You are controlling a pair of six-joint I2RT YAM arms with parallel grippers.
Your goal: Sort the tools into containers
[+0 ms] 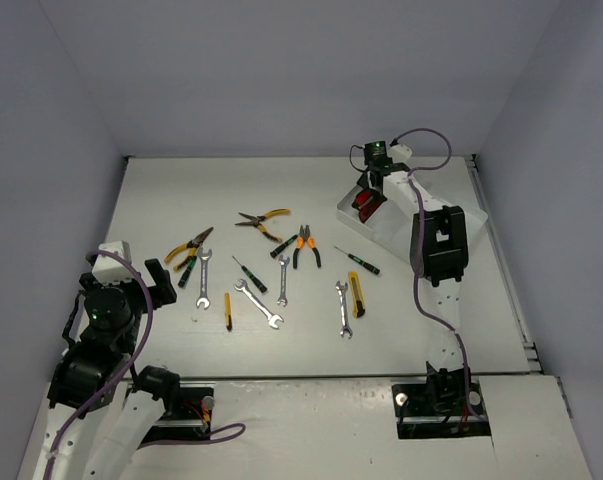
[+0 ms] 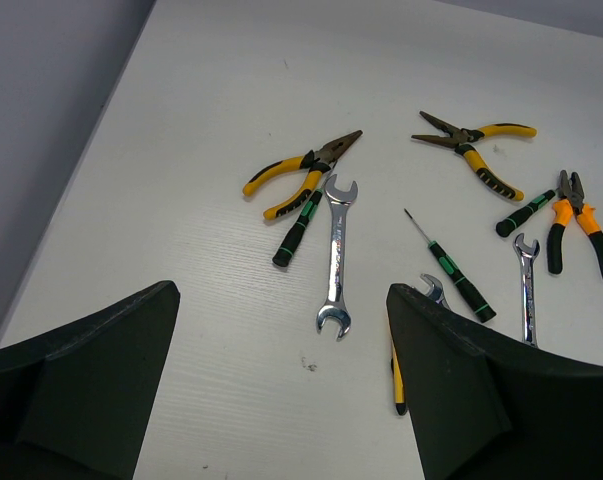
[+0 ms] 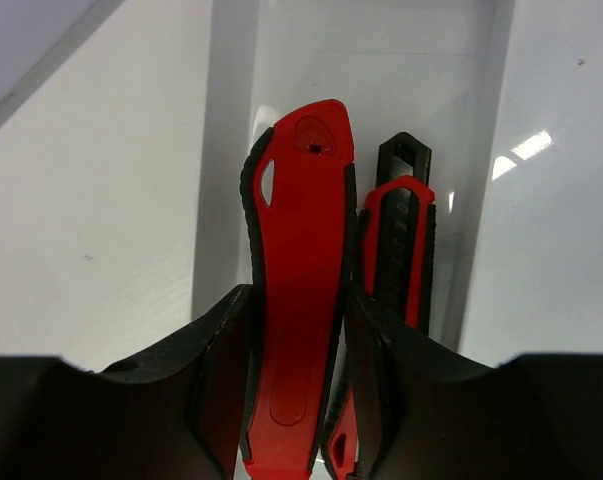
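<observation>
My right gripper (image 1: 371, 192) is at the left end of the white tray (image 1: 389, 230) at the back right. In the right wrist view it (image 3: 299, 400) is shut on a red-black utility knife (image 3: 297, 280), held lengthwise along an outer compartment (image 3: 461, 120). A second red-black knife (image 3: 399, 250) lies in that compartment, right beside it. I cannot tell whether the held knife touches the floor. My left gripper (image 2: 281, 400) is open and empty, near the front left, above bare table. Pliers (image 1: 188, 247), wrenches (image 1: 203, 276) and screwdrivers (image 1: 249, 272) lie on the table.
Loose on the table's middle: two more pliers (image 1: 263, 220) (image 1: 303, 246), three more wrenches (image 1: 258, 302) (image 1: 282, 279) (image 1: 342, 307), three screwdrivers (image 1: 359, 260), a yellow knife (image 1: 356, 294), a thin yellow tool (image 1: 227, 310). Grey walls enclose the table on three sides.
</observation>
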